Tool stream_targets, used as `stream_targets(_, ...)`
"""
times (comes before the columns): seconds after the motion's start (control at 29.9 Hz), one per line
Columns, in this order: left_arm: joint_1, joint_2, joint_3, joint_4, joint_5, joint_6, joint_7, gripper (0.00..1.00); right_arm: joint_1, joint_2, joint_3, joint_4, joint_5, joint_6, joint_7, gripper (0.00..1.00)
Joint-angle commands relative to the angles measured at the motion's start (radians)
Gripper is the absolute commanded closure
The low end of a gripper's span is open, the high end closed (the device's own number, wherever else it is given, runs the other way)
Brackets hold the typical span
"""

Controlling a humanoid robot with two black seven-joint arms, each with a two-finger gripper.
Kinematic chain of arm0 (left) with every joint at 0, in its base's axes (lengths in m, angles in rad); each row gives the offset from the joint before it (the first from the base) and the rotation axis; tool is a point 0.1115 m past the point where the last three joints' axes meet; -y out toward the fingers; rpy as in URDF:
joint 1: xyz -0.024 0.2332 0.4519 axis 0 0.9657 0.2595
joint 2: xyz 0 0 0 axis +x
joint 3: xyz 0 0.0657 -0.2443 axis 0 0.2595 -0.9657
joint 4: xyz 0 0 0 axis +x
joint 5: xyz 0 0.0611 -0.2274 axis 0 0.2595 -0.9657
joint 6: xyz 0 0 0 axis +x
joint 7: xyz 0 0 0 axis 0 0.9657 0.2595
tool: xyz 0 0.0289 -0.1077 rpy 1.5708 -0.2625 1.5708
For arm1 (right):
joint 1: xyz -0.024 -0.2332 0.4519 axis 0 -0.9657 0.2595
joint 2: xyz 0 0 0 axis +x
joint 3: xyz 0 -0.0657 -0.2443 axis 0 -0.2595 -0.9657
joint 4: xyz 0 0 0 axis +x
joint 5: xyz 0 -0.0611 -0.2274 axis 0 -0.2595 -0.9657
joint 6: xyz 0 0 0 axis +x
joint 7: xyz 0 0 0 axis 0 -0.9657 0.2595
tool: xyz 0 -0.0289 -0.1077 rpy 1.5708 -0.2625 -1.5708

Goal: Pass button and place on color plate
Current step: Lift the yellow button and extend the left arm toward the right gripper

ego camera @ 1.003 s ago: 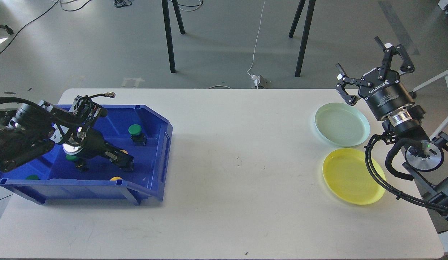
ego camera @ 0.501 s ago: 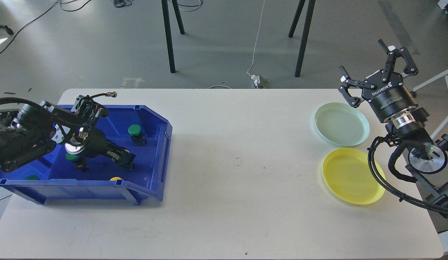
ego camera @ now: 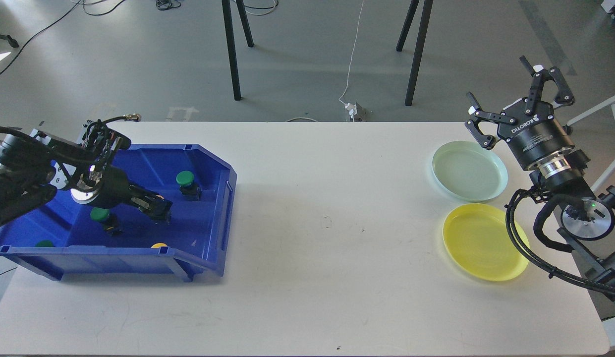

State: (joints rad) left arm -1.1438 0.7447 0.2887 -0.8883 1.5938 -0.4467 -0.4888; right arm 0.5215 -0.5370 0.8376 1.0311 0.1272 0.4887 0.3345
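Left gripper (ego camera: 158, 210) reaches inside the blue plastic bin (ego camera: 215, 233) on the white counter (ego camera: 327, 258); right gripper (ego camera: 518, 91) hangs beyond the plates with fingers spread wide.

The left fingers are dark, and I cannot tell whether they pinch anything. Green-capped push buttons (ego camera: 185, 179) stand in the bin, another (ego camera: 100, 215) just beside the left gripper, and a yellow cap (ego camera: 159, 245) shows at the front wall. The pale green round plate (ego camera: 469, 170) and the yellow round plate (ego camera: 484, 242) lie side by side at the counter's right end, well apart from the bin.
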Motion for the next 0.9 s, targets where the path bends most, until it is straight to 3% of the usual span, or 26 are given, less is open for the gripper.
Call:
stream_targets(0.0, -0.001, 0.086, -0.046, -0.078, 0.002, -0.003, 0.000, 0.91, 0.000, 0.000, 0.000, 0.000, 0.000, 0.000, 0.000, 0.01)
stream_targets(0.17, 0.001, 0.244, -0.150, -0.256, 0.000, -0.006, 0.000, 0.91, -0.001, -0.003, -0.003, 0.000, -0.001, 0.000, -0.003, 0.01)
stream_targets(0.37, 0.004, 0.349, -0.269, -0.325, -0.017, -0.042, 0.000, 0.91, -0.006, -0.008, -0.002, -0.011, -0.003, 0.000, -0.002, 0.01)
stream_targets(0.53, 0.007, 0.439, -0.348, -0.481, -0.211, -0.042, 0.000, 0.91, -0.005, -0.006, 0.011, -0.040, -0.003, 0.000, -0.002, 0.01)
stream_targets(0.74, 0.007, 0.427, -0.486, -0.521, -0.412, -0.042, 0.000, 0.91, -0.026, -0.020, 0.029, -0.019, 0.000, 0.000, -0.002, 0.01)
stream_targets(0.87, 0.009, 0.342, -0.537, -0.520, -0.642, -0.042, 0.000, 0.91, -0.034, -0.041, 0.017, 0.038, -0.014, 0.000, -0.003, 0.01)
